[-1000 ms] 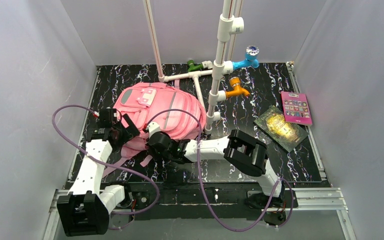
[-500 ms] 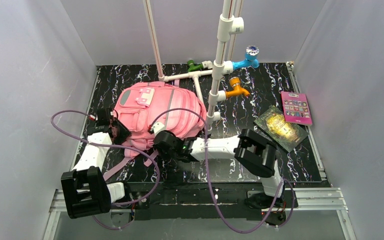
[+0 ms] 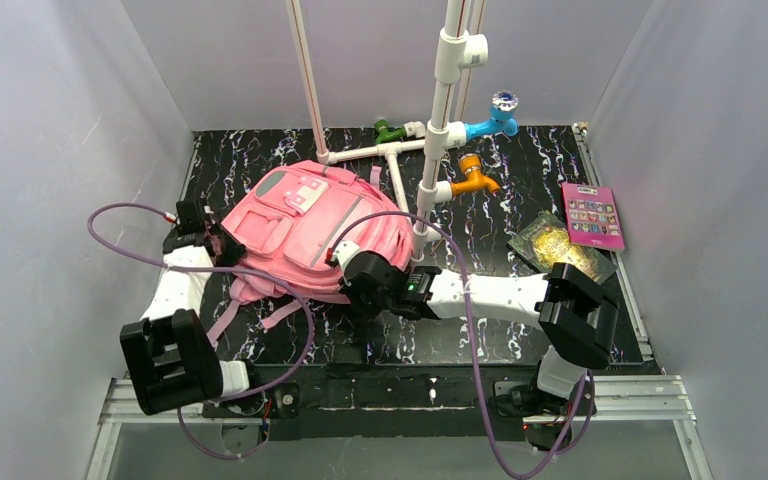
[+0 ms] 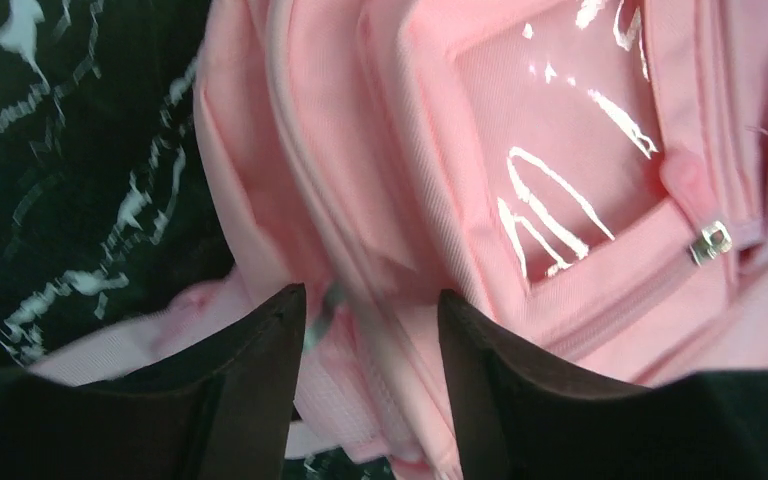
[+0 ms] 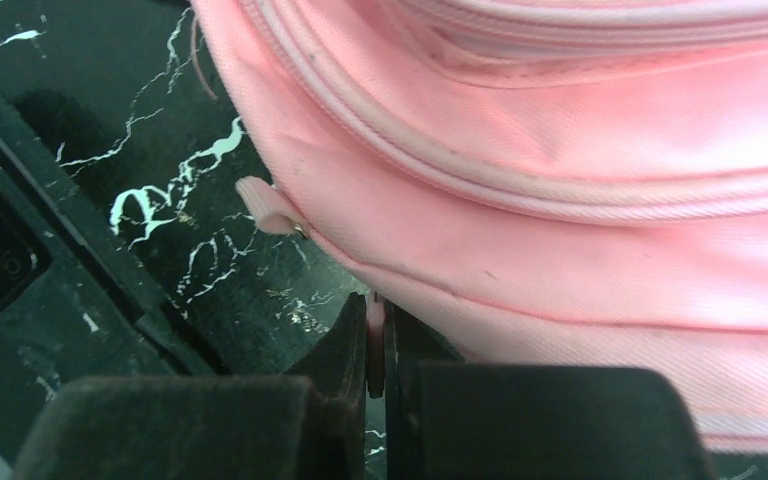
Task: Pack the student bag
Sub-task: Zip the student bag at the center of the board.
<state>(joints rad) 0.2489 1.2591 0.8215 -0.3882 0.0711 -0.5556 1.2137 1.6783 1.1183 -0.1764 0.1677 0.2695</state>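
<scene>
Pink fabric of the student bag (image 3: 300, 225) fills both wrist views. It lies front pockets up on the black marbled table (image 3: 520, 200), between the two claws. Left claw (image 4: 370, 300): fingers spread apart, a fold of the bag's side edge in the gap, no squeeze visible. A glossy-fronted pocket and a metal zip pull (image 4: 710, 240) sit ahead of it and to its right. Right claw (image 5: 375, 335): fingers pressed together on a thin pink strip at the bag's lower seam. The bag body is directly ahead of it, and a small pink tab (image 5: 265, 208) is just ahead-left of the fingertips. A pink book (image 3: 591, 214) and a dark gold-covered book (image 3: 560, 255) lie just beside each other, well apart to the right of the right claw.
</scene>
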